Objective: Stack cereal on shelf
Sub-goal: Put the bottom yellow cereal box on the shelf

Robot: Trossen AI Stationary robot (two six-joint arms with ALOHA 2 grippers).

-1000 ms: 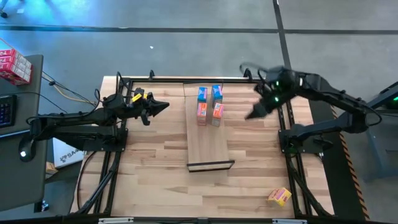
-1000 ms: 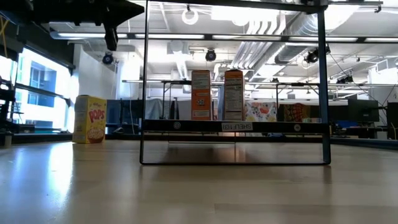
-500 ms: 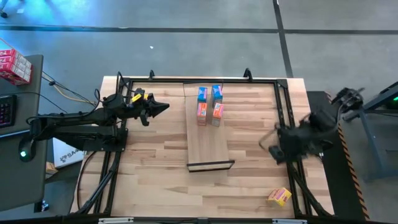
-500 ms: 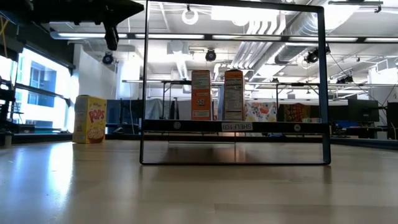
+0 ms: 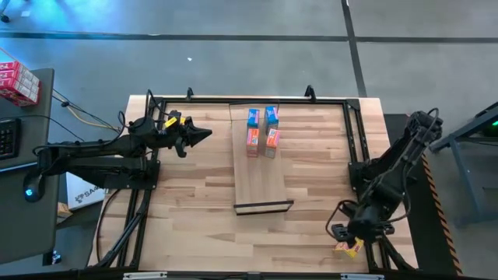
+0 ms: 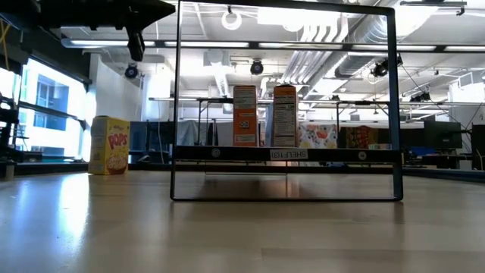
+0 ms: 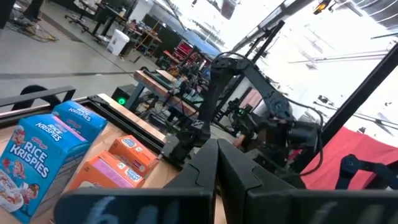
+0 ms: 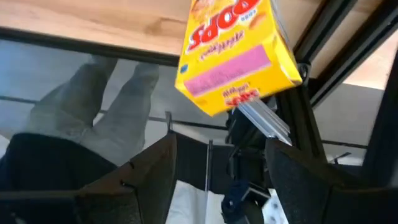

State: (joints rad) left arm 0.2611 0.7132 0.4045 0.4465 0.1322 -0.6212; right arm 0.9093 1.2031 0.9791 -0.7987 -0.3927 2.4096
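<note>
In the high view, the shelf (image 5: 261,175) lies at the centre of the tabletop (image 5: 194,202), with two blue boxes (image 5: 262,117) and two orange-pink boxes (image 5: 262,140) standing at its upper end. The left jaws (image 5: 204,133), pressed together, hover at upper left. The right jaws (image 5: 342,233) hang spread just over a yellow box (image 5: 351,246) at lower right. In the low view, another yellow box (image 6: 109,145) stands at left, outside the shelf frame (image 6: 286,154). In the right wrist view, the yellow box (image 8: 233,53) sits ahead of the open fingers (image 8: 155,168), not gripped.
</note>
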